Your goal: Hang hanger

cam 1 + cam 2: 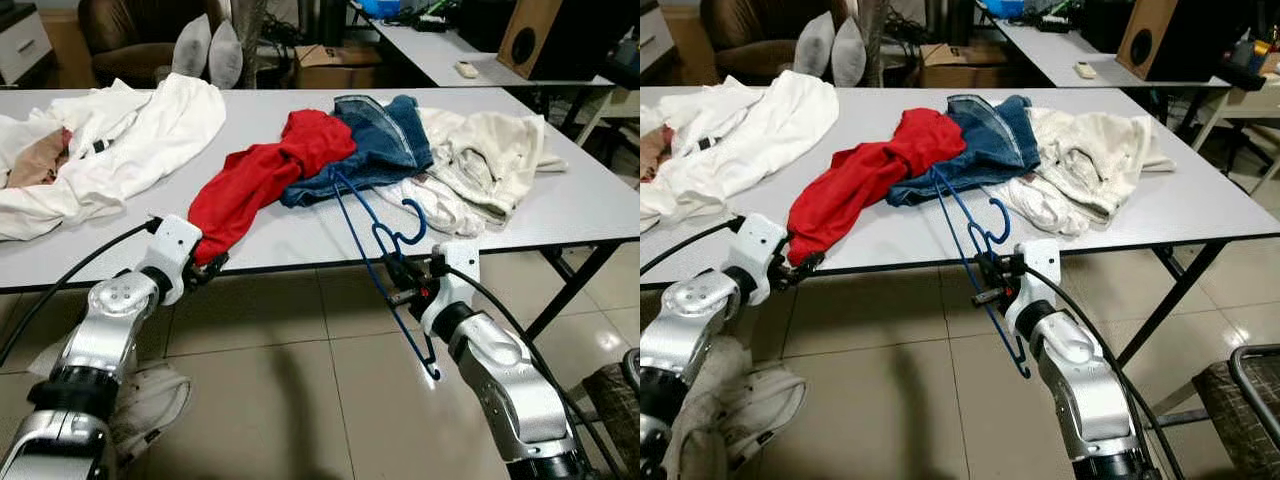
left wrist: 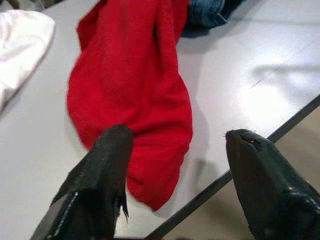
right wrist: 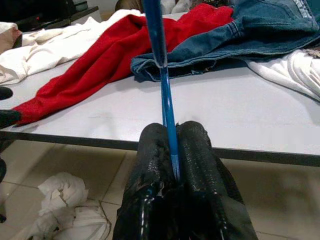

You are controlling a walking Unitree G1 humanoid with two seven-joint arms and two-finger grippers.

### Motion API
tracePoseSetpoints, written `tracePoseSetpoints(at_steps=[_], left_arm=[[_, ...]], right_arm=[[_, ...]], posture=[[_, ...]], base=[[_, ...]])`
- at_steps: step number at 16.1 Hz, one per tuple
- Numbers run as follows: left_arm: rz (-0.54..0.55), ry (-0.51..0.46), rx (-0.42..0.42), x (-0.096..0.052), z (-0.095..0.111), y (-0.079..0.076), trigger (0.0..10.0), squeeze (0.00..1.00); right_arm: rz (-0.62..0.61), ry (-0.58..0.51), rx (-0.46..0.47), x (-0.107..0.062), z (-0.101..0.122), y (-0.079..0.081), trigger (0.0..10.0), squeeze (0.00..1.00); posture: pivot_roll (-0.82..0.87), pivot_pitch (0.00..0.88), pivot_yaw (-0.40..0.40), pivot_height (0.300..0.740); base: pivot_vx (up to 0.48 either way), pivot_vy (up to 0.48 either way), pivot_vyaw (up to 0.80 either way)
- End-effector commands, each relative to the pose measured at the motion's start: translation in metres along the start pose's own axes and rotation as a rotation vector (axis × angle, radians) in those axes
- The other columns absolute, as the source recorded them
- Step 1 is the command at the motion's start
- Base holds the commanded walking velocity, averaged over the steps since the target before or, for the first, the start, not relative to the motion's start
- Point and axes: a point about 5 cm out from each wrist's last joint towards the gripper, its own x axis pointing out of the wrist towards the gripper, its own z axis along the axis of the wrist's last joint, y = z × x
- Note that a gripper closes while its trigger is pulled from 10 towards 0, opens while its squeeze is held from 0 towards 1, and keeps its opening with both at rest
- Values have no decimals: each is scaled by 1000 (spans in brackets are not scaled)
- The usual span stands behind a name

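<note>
A blue wire hanger (image 1: 372,235) leans over the front edge of the grey table (image 1: 300,240), its top in front of the blue jeans (image 1: 375,145) and its lower corner hanging toward the floor. My right gripper (image 1: 400,282) is shut on the hanger's wire, seen pinched between the fingers (image 3: 197,150) in the right wrist view. A red garment (image 1: 265,180) lies on the table with its end draped to the edge. My left gripper (image 1: 208,268) is open at that end, its fingers (image 2: 105,165) either side of the red cloth's tip.
White clothes (image 1: 110,145) lie at the table's left, cream clothes (image 1: 490,160) at its right. A white cloth (image 1: 150,400) lies on the tiled floor below my left arm. Table legs (image 1: 570,290) stand at the right; a second table and boxes are behind.
</note>
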Motion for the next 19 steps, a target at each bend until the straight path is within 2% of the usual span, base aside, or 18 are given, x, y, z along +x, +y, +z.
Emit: tracePoseSetpoints(at_steps=[1, 6, 14, 17, 19], left_arm=[[-21, 1, 19, 4, 2, -2, 0, 0], [8, 82, 55, 9, -9, 3, 0, 0], [36, 136, 109, 13, -16, 7, 0, 0], [41, 160, 101, 13, -19, 7, 0, 0], [13, 137, 98, 14, -16, 5, 0, 0]], right_arm=[[-11, -6, 7, -1, 3, -3, 10000, 0], [-20, -2, 6, -2, 1, -4, 10000, 0], [-11, -2, -4, -1, 2, -4, 10000, 0], [-12, -3, -4, 0, 2, -4, 10000, 0], [-13, -4, -7, 0, 2, -5, 10000, 0]], posture=[[-52, 0, -16, 740], [-46, 0, -22, 740], [-47, 0, -27, 740], [-47, 0, -25, 740], [-47, 0, -25, 740]], base=[[0, 0, 0], [0, 0, 0], [0, 0, 0], [0, 0, 0], [0, 0, 0]])
